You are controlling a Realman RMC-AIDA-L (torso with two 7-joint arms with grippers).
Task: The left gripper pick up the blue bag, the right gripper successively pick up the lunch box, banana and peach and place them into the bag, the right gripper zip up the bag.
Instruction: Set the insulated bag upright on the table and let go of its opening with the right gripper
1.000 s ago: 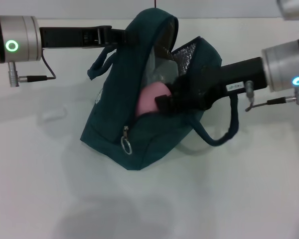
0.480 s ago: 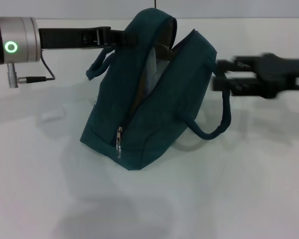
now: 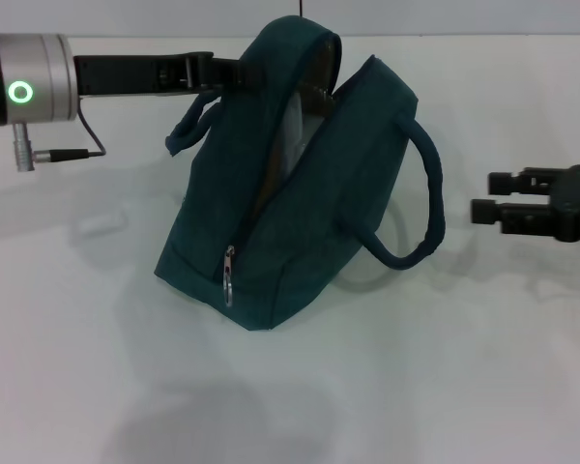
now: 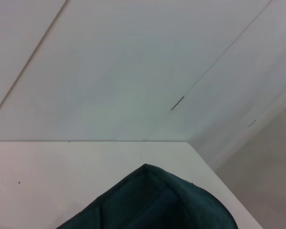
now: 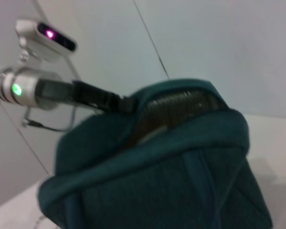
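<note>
While the soft, floppy blue bag (image 3: 295, 184) is held upright mid-table by the left gripper (image 3: 234, 71) clamped on its top edge, the looping handle, judged the next hold, is awaited by the open-fingered right gripper (image 3: 485, 197).

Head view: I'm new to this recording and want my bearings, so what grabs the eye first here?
The blue bag dominates the middle of the white table, held up at its top edge by the left gripper, its opening unzipped with the zipper pull low on the front. The right gripper hangs open to the bag's right, clear of its looping handle.
</note>
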